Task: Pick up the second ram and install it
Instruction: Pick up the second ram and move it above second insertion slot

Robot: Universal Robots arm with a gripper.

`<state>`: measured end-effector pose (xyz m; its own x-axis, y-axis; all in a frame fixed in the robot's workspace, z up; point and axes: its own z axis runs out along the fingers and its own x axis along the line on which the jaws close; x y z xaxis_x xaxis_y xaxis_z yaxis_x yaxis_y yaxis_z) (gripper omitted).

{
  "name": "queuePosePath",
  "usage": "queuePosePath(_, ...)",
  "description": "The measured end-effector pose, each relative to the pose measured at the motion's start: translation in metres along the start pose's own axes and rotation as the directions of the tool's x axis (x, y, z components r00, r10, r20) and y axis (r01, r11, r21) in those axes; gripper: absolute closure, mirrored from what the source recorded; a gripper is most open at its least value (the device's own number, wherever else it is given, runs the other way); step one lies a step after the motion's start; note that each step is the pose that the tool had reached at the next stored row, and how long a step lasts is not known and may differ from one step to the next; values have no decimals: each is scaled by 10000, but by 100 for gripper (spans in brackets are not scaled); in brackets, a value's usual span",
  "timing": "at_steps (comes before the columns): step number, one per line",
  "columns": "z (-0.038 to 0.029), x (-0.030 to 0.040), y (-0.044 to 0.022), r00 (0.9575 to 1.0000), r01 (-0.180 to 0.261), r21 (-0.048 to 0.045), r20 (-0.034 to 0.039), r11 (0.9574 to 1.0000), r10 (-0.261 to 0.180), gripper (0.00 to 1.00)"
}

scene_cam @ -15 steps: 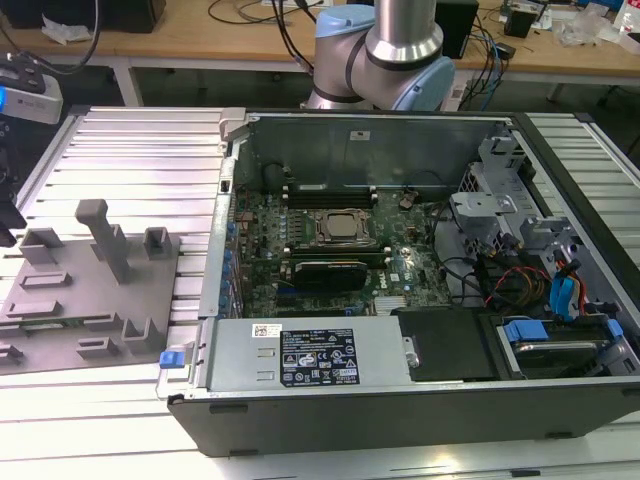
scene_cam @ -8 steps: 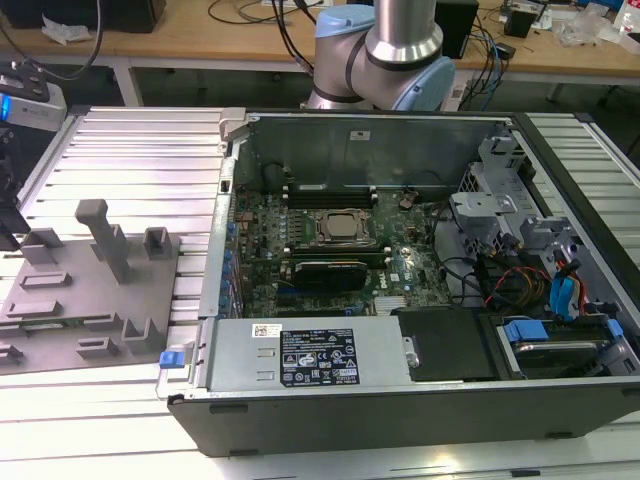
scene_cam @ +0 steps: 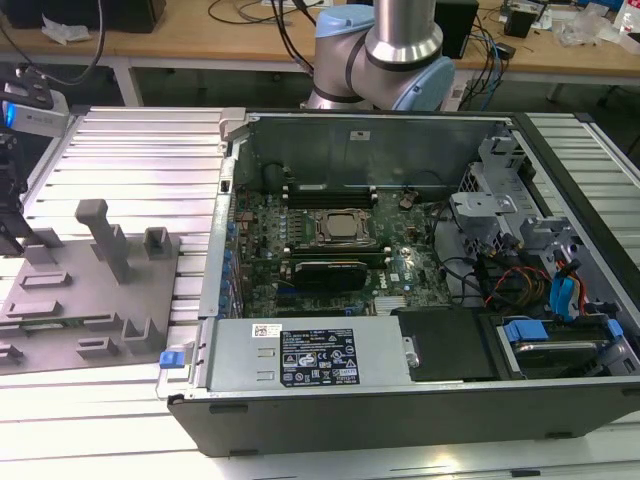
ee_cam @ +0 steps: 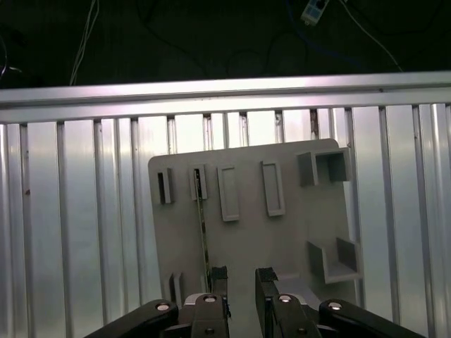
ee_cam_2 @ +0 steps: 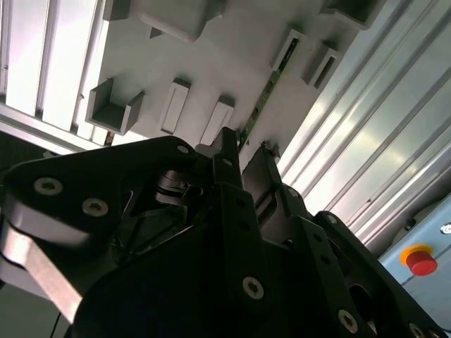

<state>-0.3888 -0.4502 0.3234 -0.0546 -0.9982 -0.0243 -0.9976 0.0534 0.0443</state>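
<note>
The second ram (ee_cam: pixel 203 225) is a thin green stick standing on its edge in the grey fixture plate (ee_cam: pixel 282 246). In the second wrist view the second ram (ee_cam_2: pixel 266 95) runs from a grey block toward my fingers. My gripper (ee_cam: pixel 242 282) hovers open over the stick's near end, holding nothing. In the first wrist view the stick lies just outside one fingertip (ee_cam: pixel 219 276). In the second wrist view it points at the gap of the gripper (ee_cam_2: pixel 246 149). In the exterior view the arm's wrist end (scene_cam: pixel 28 112) hangs over the fixture plate (scene_cam: pixel 60 300).
An open computer case (scene_cam: pixel 400 400) lies at the exterior view's right of the plate, with the motherboard (scene_cam: pixel 330 250) and its black memory slots (scene_cam: pixel 328 188) inside. Tall grey blocks (scene_cam: pixel 105 235) stand on the plate. Ribbed aluminium table (scene_cam: pixel 140 160) lies underneath. A red stop button (ee_cam_2: pixel 421 260) sits nearby.
</note>
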Motion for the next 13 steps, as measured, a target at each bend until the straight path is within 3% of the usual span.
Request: queuePosePath(13, 143, 4, -6, 10000, 0, 0, 0, 10000, 0, 70)
